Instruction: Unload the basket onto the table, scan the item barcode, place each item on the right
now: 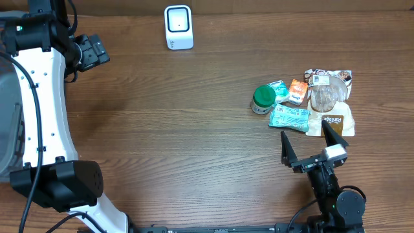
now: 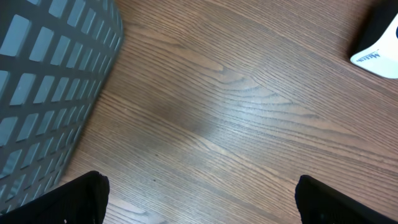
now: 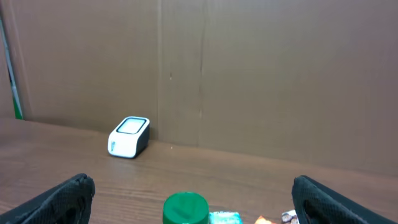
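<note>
A white barcode scanner [image 1: 178, 27] stands at the table's far edge; it also shows in the right wrist view [image 3: 129, 137] and as a corner in the left wrist view [image 2: 379, 50]. A pile of items lies at the right: a green-capped container [image 1: 263, 98], a teal packet [image 1: 289, 118], an orange packet [image 1: 298, 90] and a brown-and-white bag [image 1: 331, 97]. My right gripper [image 1: 305, 136] hangs open just in front of the pile, with the green cap [image 3: 185, 208] low between its fingers and nothing held. My left gripper [image 1: 92, 52] is open and empty over bare wood at the far left [image 2: 199, 205].
A grey mesh basket [image 2: 43, 81] stands at the left, close beside my left gripper, and its rim shows at the overhead view's left edge [image 1: 8, 123]. A brown cardboard wall [image 3: 249, 74] rises behind the scanner. Bare wooden tabletop [image 1: 181, 129] spans the middle.
</note>
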Robot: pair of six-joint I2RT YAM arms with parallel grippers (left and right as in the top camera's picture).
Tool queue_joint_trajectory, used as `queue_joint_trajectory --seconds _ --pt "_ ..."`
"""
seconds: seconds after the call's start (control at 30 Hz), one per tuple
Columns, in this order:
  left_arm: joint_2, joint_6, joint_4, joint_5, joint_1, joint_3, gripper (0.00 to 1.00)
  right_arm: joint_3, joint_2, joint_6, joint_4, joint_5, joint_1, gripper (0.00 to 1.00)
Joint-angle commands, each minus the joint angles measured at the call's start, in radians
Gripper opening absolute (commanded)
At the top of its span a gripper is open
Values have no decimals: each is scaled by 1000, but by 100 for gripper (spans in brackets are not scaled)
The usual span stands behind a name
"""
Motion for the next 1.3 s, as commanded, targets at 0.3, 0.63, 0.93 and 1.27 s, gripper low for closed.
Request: queue_joint_trajectory --seconds 0.3,0.63,0.93,1.27 --pt "7 3 0 -5 -7 4 99 -10 -11 2 -165 -45 -6 100" --pt "7 3 0 -5 -7 4 100 -10 -11 2 -165 -45 -6 100" --pt "6 2 1 -3 -7 4 99 -10 -11 2 -165 -45 -6 100" --pt "-246 3 5 -2 -68 -45 99 -10 -11 2 -165 -45 -6 100"
